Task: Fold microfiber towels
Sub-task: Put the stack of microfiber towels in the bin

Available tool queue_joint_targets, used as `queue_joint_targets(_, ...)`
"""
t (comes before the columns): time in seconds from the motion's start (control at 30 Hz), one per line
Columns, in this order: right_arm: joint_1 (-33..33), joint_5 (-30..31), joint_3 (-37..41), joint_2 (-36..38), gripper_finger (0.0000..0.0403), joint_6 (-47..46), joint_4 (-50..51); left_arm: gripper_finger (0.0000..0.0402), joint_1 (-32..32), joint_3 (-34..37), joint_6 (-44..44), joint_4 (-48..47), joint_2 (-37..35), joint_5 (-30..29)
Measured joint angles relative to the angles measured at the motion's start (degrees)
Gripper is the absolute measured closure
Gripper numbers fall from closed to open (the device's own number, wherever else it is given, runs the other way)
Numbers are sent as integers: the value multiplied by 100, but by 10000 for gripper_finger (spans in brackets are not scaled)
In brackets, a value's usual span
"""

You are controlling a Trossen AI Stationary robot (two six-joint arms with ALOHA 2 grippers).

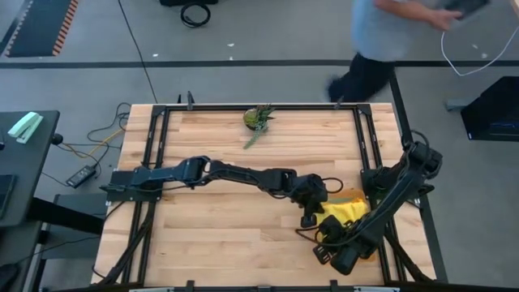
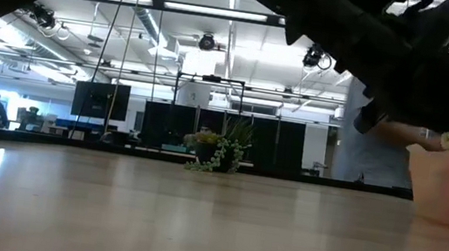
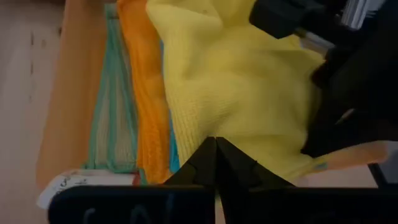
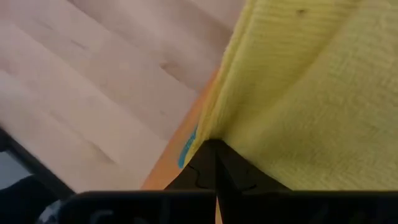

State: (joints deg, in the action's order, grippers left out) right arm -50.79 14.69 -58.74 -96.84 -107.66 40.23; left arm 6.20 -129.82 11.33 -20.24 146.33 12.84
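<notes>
The yellow towel (image 3: 249, 106) lies right in front of the left tool (image 3: 216, 144), whose fingers are pinched together on its edge (the right tool (image 4: 214, 146) pinches the edge too, just beside).

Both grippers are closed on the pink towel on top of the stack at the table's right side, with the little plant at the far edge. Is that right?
Not quite: the top towel is yellow, not pink. The left wrist view shows the left gripper shut on the yellow towel, and the right wrist view shows the right gripper shut on it too. The stack's place and the plant are as stated.
</notes>
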Motion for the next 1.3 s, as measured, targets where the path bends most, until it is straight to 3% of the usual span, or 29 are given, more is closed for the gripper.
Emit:
queue_joint_targets(0.23, -22, 176, -119, 806, 400, 199, 139, 395, -22, -9, -4, -73, 111, -20)
queue_joint_targets(0.4, -279, 299, -153, 1453, 400, -159, 1028, 379, -150, -9, 73, -60, 111, -10)
queue_joint_targets(0.57, -388, 194, 203, 1216, 400, -212, 859, 389, -236, -9, 280, -66, 111, -29)
queue_joint_targets(0.7, -321, 137, 575, 886, 400, -183, 17, 396, -232, -9, 256, -64, 111, -37)
queue_joint_targets(0.87, -314, -296, 729, 743, 400, -79, -388, 374, -335, -3, 113, -95, 76, 12)
queue_joint_targets(1.0, -312, -302, 524, 1268, 400, 183, -137, 360, -528, 4, -197, -141, -202, 181)
queue_joint_targets(1.17, -334, -40, 305, 2134, 400, 444, 500, 357, -656, -13, -433, -95, -580, 1216)
queue_joint_targets(1.3, -393, 401, 263, 2761, 400, -138, 1930, 362, -434, -9, -298, -79, -611, 1357)
